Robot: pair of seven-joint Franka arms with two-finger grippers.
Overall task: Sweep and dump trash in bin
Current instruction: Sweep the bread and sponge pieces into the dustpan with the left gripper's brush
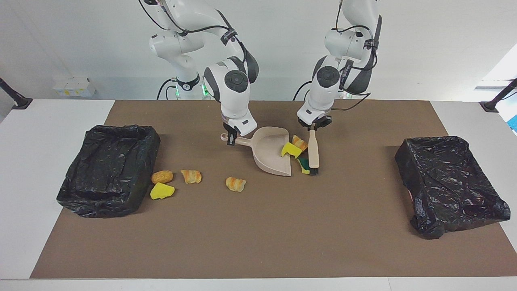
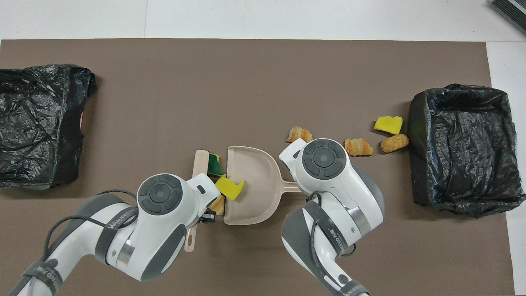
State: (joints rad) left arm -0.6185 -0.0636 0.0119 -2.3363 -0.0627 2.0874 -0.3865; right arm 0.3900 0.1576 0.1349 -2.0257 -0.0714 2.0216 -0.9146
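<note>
My right gripper (image 1: 231, 139) is shut on the handle of the beige dustpan (image 1: 271, 155) (image 2: 250, 185), which rests on the brown mat. My left gripper (image 1: 314, 128) is shut on the handle of the beige brush (image 1: 313, 151) (image 2: 200, 161), whose bristles touch the mat beside the pan's open mouth. Three pieces of trash are pressed between brush and pan. A yellow sponge chunk (image 1: 291, 149) (image 2: 230, 187) lies across the pan's lip. A bread lump (image 1: 299, 142) (image 2: 219, 204) and a green-faced sponge (image 1: 303, 165) (image 2: 213, 164) sit at the mouth.
More trash lies toward the right arm's end: a croissant-like lump (image 1: 236, 184), another (image 1: 191, 176), a tan lump (image 1: 162, 176) and a yellow sponge (image 1: 162, 191). Beside those stands a black-lined bin (image 1: 149, 137); a second bin (image 1: 404, 155) stands at the left arm's end.
</note>
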